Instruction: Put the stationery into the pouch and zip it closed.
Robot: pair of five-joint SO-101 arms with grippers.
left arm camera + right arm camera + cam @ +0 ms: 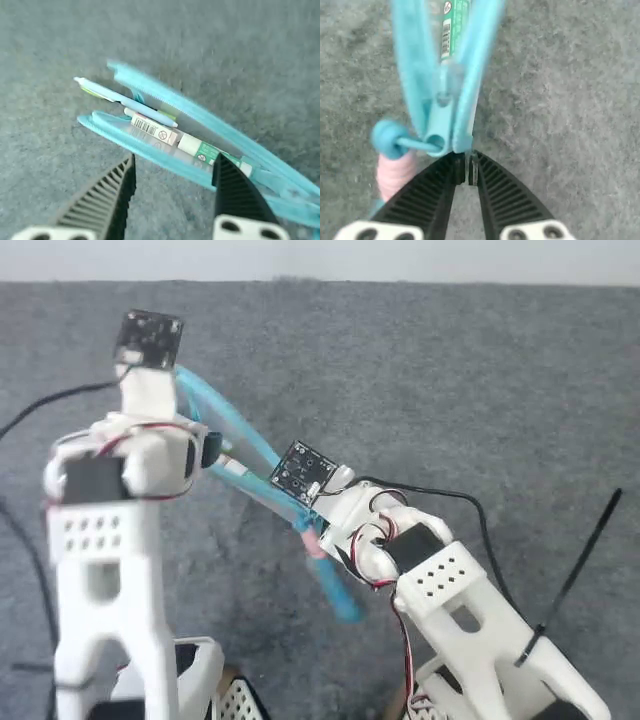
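High view: grey surface [470, 370], with my left arm [100, 530] and right arm [470, 610] side by side. The turquoise pouch [235, 425] lies slantwise between them, running from beside the left arm down past the right arm's wrist.

The left gripper [175, 160] hangs over the pouch's open end, fingers spread wide, touching nothing. The right gripper [468, 167] is at the other end, fingers pressed together, pinching the pouch edge just beside the slider [437, 122]. I see the pouch unzipped along most of its length.

Inside it:
- a pale blue pen [125, 100], its tip sticking out past the mouth
- a white stick [150, 129] with a barcode label
- a green-and-white tube [197, 146], end to end with the stick

The slider's pull carries a turquoise bead [387, 137]. A pink ribbed piece [395, 172] sits just beside the bead; I can't tell what it is.
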